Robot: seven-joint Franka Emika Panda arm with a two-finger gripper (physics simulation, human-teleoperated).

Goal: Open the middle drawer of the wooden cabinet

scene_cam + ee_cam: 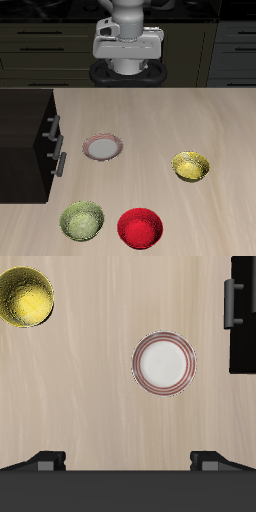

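gripper [128,461]: fingers [45,461] spreading wide apart, holding nothing
wrist view only: fingertips
exterior view only: green bowl [82,220], red bowl [140,227]
wooden cabinet [25,148]: sitting well apart from the gripper
middle drawer [53,152]: the middle one of three handles; appearing closed

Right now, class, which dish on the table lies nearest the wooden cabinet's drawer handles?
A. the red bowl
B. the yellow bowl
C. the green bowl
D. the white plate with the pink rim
D: the white plate sits just beside the wooden cabinet and its silver handles, while the yellow bowl, red bowl and green bowl lie farther off; the wrist view shows the same plate close to a handle.
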